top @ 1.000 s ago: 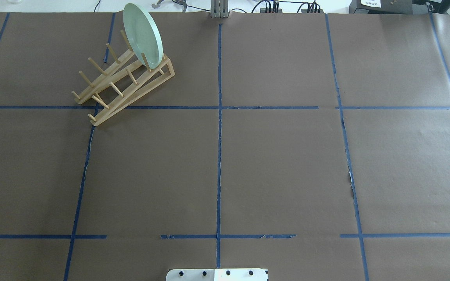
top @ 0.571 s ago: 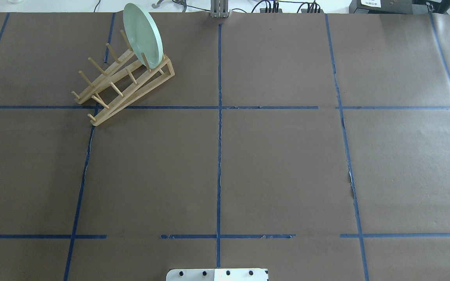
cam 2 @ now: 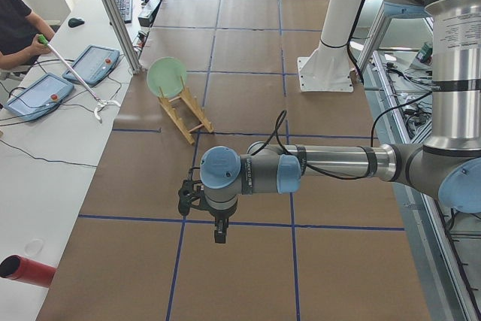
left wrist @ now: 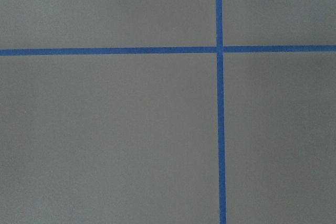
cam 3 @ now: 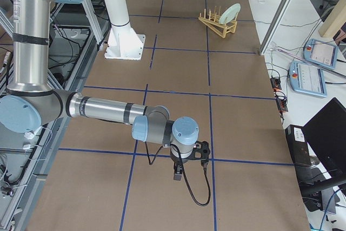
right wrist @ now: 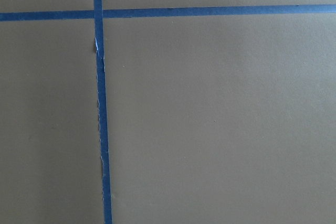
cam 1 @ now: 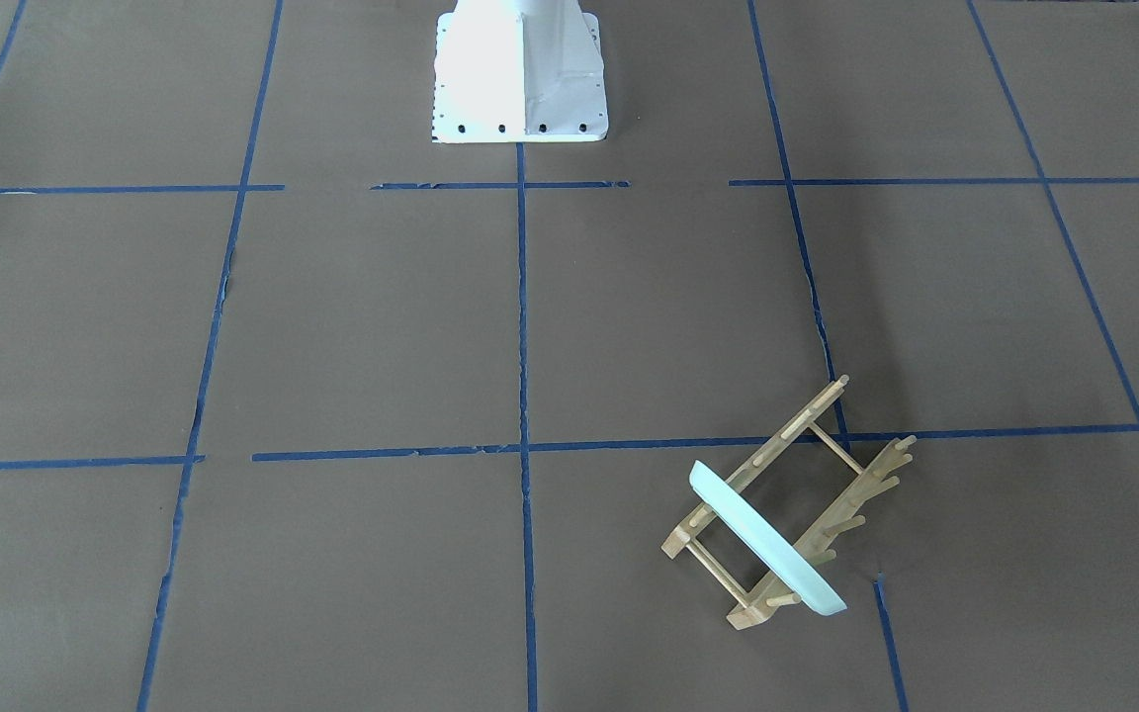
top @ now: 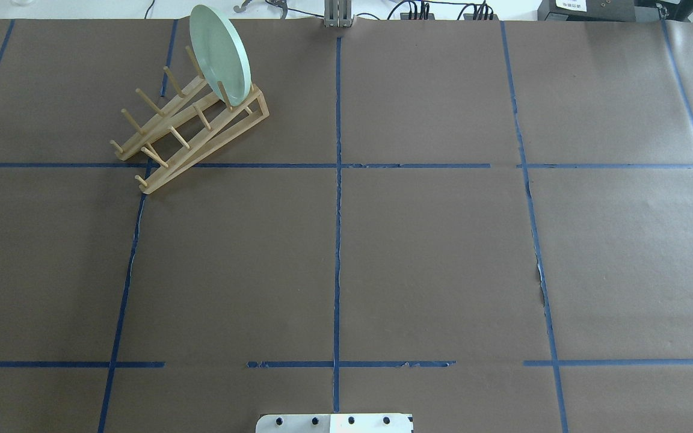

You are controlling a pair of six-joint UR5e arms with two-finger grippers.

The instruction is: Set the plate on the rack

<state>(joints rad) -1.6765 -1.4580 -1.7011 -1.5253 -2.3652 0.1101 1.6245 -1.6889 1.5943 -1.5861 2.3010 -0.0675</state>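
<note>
The pale mint-green plate (top: 220, 54) stands on edge between the pegs at the far end of the light wooden rack (top: 190, 129), at the table's far left. Both also show in the front-facing view, plate (cam 1: 767, 542) and rack (cam 1: 827, 465), and in the left view, plate (cam 2: 167, 77). My left gripper (cam 2: 218, 232) shows only in the left view, pointing down over bare paper well short of the rack. My right gripper (cam 3: 177, 175) shows only in the right view, far from the rack (cam 3: 213, 21). I cannot tell whether either is open or shut. Both wrist views show only paper and tape.
Brown paper with a blue tape grid covers the table. The white robot base (cam 1: 520, 69) stands at the near middle edge. An aluminium post (top: 338, 15) stands at the far edge. An operators' bench with teach pendants (cam 2: 45, 92) and a red cylinder (cam 2: 26, 270) runs beyond it.
</note>
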